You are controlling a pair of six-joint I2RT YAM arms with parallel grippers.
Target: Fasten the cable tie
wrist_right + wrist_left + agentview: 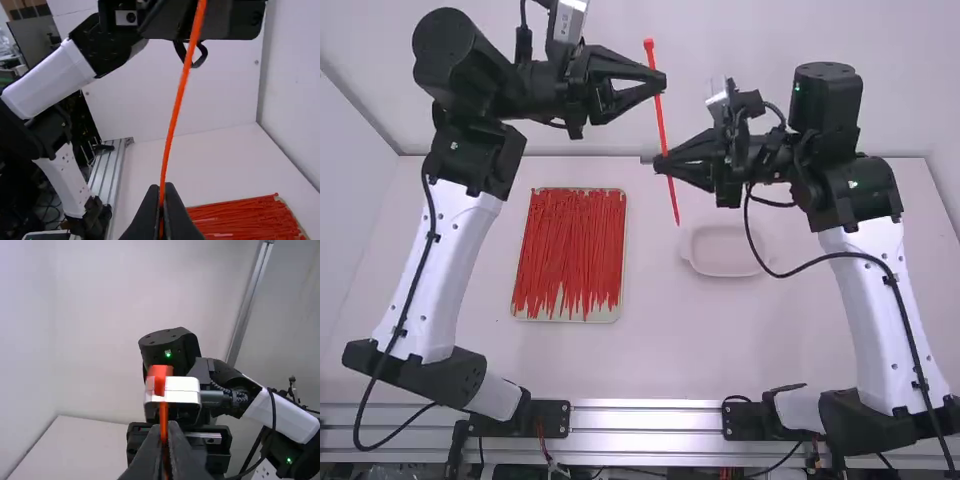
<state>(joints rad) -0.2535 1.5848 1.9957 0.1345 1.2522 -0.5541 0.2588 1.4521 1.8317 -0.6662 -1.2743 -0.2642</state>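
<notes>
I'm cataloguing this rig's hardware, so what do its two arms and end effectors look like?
The left arm and right arm share white rounded links and bulky black joints. A thin black cable trails along each arm. Small green lights glow on the right arm's joints. The left end effector and right end effector are black, each with two tapering fingers.

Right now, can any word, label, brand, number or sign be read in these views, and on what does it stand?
No text can be read in any view.
The cable tie, the pile of spare ties and the white dish show no print.
</notes>
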